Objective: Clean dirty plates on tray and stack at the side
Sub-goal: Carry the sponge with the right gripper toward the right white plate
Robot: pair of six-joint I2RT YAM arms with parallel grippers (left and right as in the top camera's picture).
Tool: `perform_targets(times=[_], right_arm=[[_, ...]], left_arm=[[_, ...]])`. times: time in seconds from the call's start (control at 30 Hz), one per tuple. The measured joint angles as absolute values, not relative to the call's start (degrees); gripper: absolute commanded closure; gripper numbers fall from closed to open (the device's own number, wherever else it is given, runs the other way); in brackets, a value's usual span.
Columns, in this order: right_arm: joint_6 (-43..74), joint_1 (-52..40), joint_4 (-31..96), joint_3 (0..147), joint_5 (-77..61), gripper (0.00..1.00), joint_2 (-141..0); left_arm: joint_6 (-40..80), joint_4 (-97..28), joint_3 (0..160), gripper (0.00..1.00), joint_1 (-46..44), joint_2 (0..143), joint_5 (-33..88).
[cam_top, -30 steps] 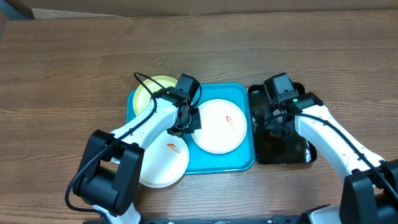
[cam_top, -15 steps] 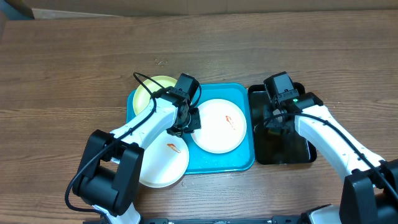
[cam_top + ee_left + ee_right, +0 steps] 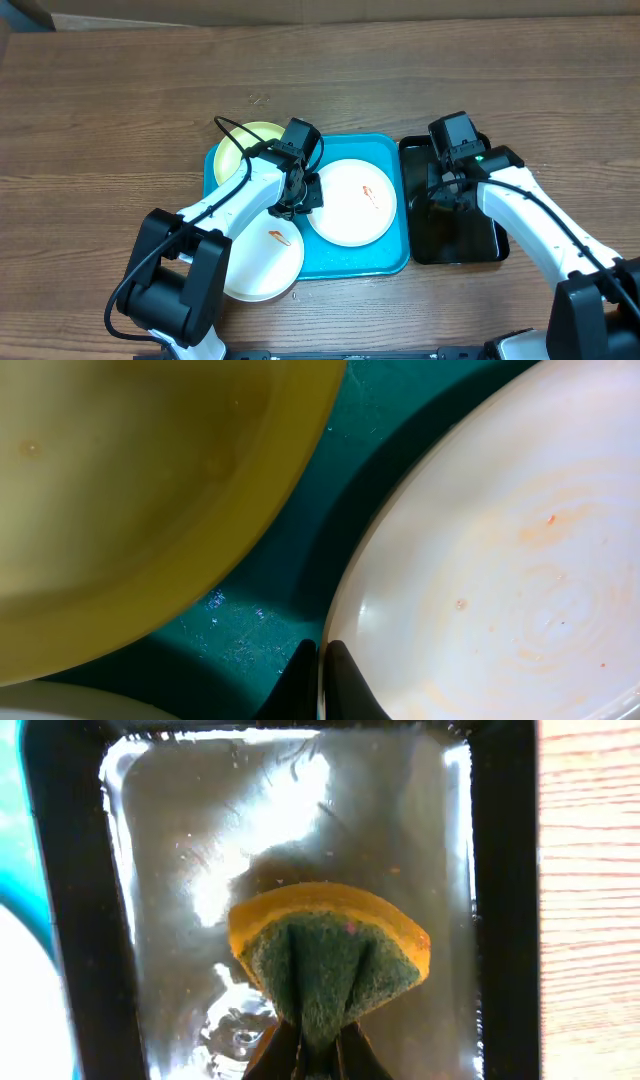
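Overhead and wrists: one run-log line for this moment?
left fingers: shut on centre white plate rim, in tray | right fingers: shut on sponge over black tub | plate smear: present

- Desk (image 3: pixel 100 100): brown wood with visible grain, matt.
- Tray (image 3: pixel 290 560): turquoise plastic, glossy, speckled with wet droplets.
- White plate (image 3: pixel 500 560): smooth and glossy, with a faint smeary film on its face.
- Yellow-green plate (image 3: pixel 120 490), at the tray's 10 o'clock corner: smooth, with a soft sheen.
- Tub (image 3: pixel 500 900): shiny black plastic; the water (image 3: pixel 200 820) in it mirrors the light.
- Sponge (image 3: pixel 330 960): yellow foam with a rough green scouring face.
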State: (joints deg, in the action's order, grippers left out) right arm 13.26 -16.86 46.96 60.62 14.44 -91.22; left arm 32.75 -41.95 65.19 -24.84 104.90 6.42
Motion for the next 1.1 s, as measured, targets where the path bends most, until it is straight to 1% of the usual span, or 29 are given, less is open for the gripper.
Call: perform_targets(times=[0.13,0.23,0.5,0.6,0.63,0.77,0.9,1.1], right_arm=[[13.3,-17.0,51.5,66.1,14.5,0.96,-91.2],[13.3,-17.3,52.4,69.2,14.1,0.96,-91.2],[13.3,-19.4,53.0,69.8,12.3,0.96,-91.2],[14.3,-19.6,55.4,69.8,15.3,0.96,-91.2],[15.6,-19.6,57.2,69.8,18.7,0.96,-91.2],[19.4,-19.5,59.4,69.7,24.1,0.96,-91.2],[18.4,-19.2,58.7,69.7,23.9,0.96,-91.2],[20.6,-19.1,58.9,69.7,24.5,0.96,-91.2]], left_arm=[[33.6,-42.0,65.2,0.96,-24.8,104.9,6.4],[34.9,-42.0,65.2,0.96,-24.8,104.9,6.1],[37.4,-41.9,65.2,0.96,-24.6,104.9,4.8],[37.6,-42.0,65.2,0.96,-24.6,104.9,4.8],[37.6,-42.0,65.2,0.96,-24.6,104.9,4.8],[37.6,-42.0,65.2,0.96,-24.6,104.9,4.4],[37.6,-42.0,65.2,0.96,-24.6,104.9,4.4],[37.6,-42.0,65.2,0.96,-24.6,104.9,4.3]])
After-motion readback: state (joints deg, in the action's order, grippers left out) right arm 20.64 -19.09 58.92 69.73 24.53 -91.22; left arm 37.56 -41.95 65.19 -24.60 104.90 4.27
